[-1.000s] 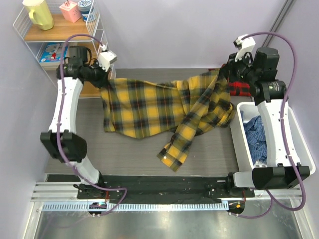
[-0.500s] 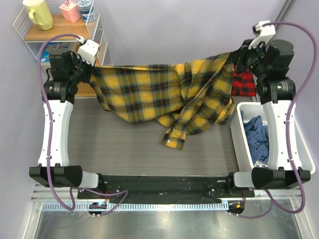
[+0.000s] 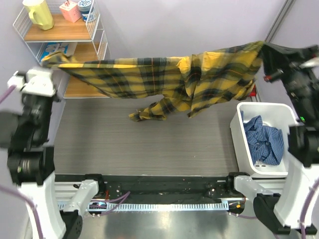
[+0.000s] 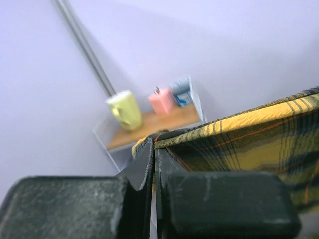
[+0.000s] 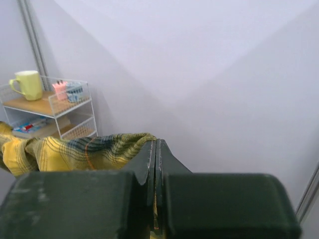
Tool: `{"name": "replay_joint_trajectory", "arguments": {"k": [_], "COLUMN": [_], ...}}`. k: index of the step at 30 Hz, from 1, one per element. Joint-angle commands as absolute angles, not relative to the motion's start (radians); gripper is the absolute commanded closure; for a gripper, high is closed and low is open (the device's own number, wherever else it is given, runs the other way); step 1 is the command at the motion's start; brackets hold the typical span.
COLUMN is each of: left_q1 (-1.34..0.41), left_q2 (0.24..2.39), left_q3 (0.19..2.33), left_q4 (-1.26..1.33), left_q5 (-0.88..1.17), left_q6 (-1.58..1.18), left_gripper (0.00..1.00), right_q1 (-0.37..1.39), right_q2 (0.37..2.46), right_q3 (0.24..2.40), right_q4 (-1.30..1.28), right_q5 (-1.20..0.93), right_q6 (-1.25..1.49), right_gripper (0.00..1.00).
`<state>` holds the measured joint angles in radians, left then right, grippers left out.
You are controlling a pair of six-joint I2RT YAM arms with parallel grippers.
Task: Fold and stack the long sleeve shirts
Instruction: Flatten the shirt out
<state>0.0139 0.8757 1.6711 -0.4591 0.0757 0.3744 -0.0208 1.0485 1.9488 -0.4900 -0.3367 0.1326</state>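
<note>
Two containers stood in view. A white bin (image 3: 238, 144) at the table's (image 3: 124, 144) right side held a crumpled blue checked garment (image 3: 266, 142). A wire shelf (image 3: 55, 31) in the far left corner carried a yellow mug (image 3: 39, 12), a pink box (image 3: 70, 10) and a blue-and-white cup (image 3: 85, 7) on top. The yellow plaid shirt (image 3: 149, 79) hung stretched in the air over the table, the left gripper (image 4: 152, 149) clamped on one end, the right gripper (image 5: 156, 149) on the other.

Both arms raised high, spread wide; left claw (image 4: 152, 152) and right claw (image 5: 155, 149) clamped on yellow shirt (image 3: 149, 79).
</note>
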Motion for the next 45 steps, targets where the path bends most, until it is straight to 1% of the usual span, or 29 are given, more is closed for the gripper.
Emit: {"name": "replay_joint_trajectory", "arguments": {"k": [1,4,8,9,13,15,17,19,22,23,24,25,26,27,28,29,30,31,32,33,35,37,38,39,41,42,43,44,45], "left_q1": [0.028,0.028,0.029,0.028,0.028,0.029,0.028,0.028,0.029,0.028,0.028,0.029,0.028,0.028,0.028,0.029,0.028,0.028,0.028,0.028,0.029,0.026,0.026,0.023,0.018,0.018,0.017,0.017,0.018], "left_q2": [0.808,0.813,0.879,0.914,1.014,1.049,1.101,1.121,1.108,1.080,1.068,1.049,1.020,1.005,0.996,0.977,0.970,0.960,0.954,0.957,0.983,1.084,1.130,1.243,1.366,1.421,1.525,1.564,1.594], "left_q3": [1.696,1.788,1.931,1.966,2.164,2.222,2.311,2.330,2.231,2.174,2.066,1.993,1.929,1.785,1.720,1.657,1.508,1.440,1.364,1.245,1.133,1.028,1.019,1.019,1.083,1.122,1.171,1.295,1.348], "left_q4": [-0.341,-0.325,-0.273,-0.262,-0.197,-0.173,-0.166,-0.172,-0.179,-0.179,-0.179,-0.178,-0.179,-0.178,-0.164,-0.163,-0.161,-0.135,-0.124,-0.114,-0.097,-0.043,-0.034,-0.017,-0.011,-0.030,-0.066,-0.107,-0.218], "left_q5": [-0.054,-0.086,-0.103,-0.103,-0.106,-0.092,-0.078,-0.058,-0.035,-0.028,-0.014,0.029,0.052,0.072,0.093,0.109,0.130,0.177,0.199,0.233,0.281,0.285,0.290,0.290,0.241,0.151,0.099,0.051,-0.024], "left_q6": [0.405,0.408,0.397,0.393,0.373,0.382,0.377,0.379,0.391,0.394,0.396,0.406,0.419,0.432,0.452,0.460,0.478,0.504,0.509,0.528,0.567,0.589,0.604,0.610,0.606,0.583,0.575,0.560,0.528], "left_gripper": [1.00,1.00,1.00,1.00,1.00,1.00,1.00,1.00,1.00,1.00,1.00,1.00,1.00,1.00,1.00,1.00,1.00,1.00,1.00,1.00,1.00,1.00,0.99,0.96,0.92,0.88,0.77,0.69,0.60], "right_q1": [-0.046,-0.058,-0.080,-0.086,-0.101,-0.109,-0.110,-0.110,-0.110,-0.110,-0.110,-0.109,-0.110,-0.110,-0.110,-0.110,-0.110,-0.110,-0.110,-0.110,-0.107,-0.103,-0.095,-0.072,-0.049,-0.032,-0.029,-0.029,-0.029], "right_q2": [0.989,1.009,1.100,1.118,1.161,1.184,1.204,1.218,1.186,1.169,1.145,1.132,1.124,1.114,1.108,1.101,1.098,1.092,1.092,1.097,1.133,1.181,1.236,1.277,1.410,1.452,1.492,1.531,1.578], "right_q3": [2.100,2.212,2.441,2.465,2.494,2.497,2.511,2.508,2.367,2.242,2.177,2.052,1.990,1.932,1.819,1.759,1.699,1.589,1.535,1.485,1.360,1.274,1.250,1.235,1.264,1.291,1.383,1.434,1.483], "right_q4": [-0.453,-0.422,-0.358,-0.304,-0.132,-0.053,-0.020,-0.006,-0.009,-0.005,-0.006,-0.006,-0.006,0.021,0.020,0.023,0.025,0.023,0.020,0.020,0.020,0.031,0.066,0.075,0.061,0.037,0.006,-0.111,-0.168], "right_q5": [-0.272,-0.241,-0.165,-0.143,-0.117,-0.100,-0.091,-0.106,-0.142,-0.158,-0.176,-0.219,-0.236,-0.254,-0.302,-0.320,-0.342,-0.382,-0.391,-0.397,-0.422,-0.423,-0.410,-0.384,-0.332,-0.286,-0.264,-0.252,-0.253], "right_q6": [0.150,0.176,0.219,0.228,0.287,0.308,0.316,0.316,0.301,0.292,0.263,0.246,0.229,0.198,0.181,0.172,0.149,0.134,0.120,0.112,0.069,0.052,0.045,0.028,-0.027,-0.053,-0.069,-0.072,-0.081], "right_gripper": [0.99,0.99,0.99,0.99,0.99,0.99,0.99,0.99,0.99,0.99,0.99,0.99,0.99,0.99,0.99,0.99,0.99,0.99,0.99,0.99,0.99,0.99,0.96,0.80,0.80,0.67,0.59,0.50,0.35]}}
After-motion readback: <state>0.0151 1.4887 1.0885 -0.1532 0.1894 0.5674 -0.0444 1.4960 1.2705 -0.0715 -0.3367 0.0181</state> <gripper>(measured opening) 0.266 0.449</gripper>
